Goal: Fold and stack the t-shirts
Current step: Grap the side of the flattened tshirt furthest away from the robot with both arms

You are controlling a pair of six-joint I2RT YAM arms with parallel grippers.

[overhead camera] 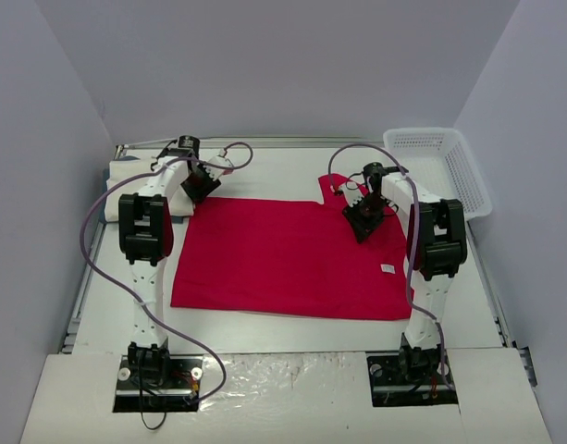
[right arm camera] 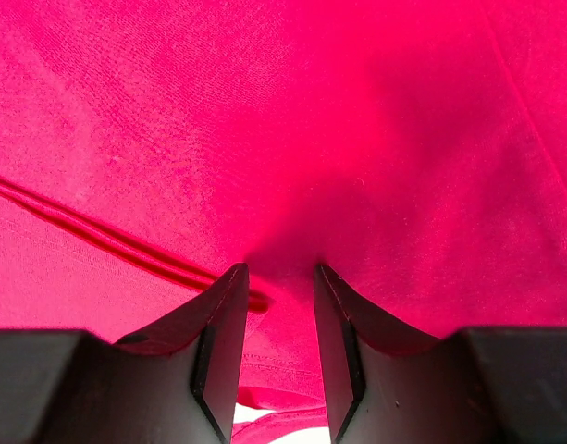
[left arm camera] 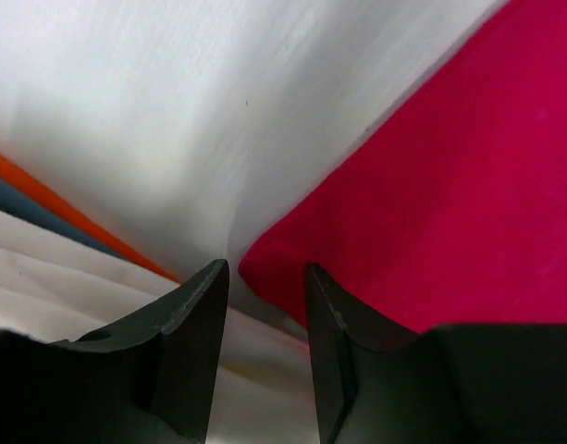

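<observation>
Both arms reach forward, wrists bent down; left claw [overhead camera: 201, 184] and right claw [overhead camera: 364, 222] part-closed.

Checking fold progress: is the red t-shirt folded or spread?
Spread: the red t-shirt lies flat as one wide sheet on the table.

The spread t-shirt [overhead camera: 283, 254] lies flat across the middle of the table [overhead camera: 292, 324], its hem toward the left. Behind its far-left corner sits the folded t-shirt [overhead camera: 126, 176], near the table's back-left edge — partly hidden by the left arm. The mesh basket [overhead camera: 445, 166] stands at the far-right corner, behind and right of the spread shirt, hanging a little over the table's edge, it seems. The left gripper [overhead camera: 202, 185] is at the spread shirt's far-left corner, between the two shirts; the right gripper [overhead camera: 364, 220] is down on the cloth at its far-right part — beside the neckline
</observation>
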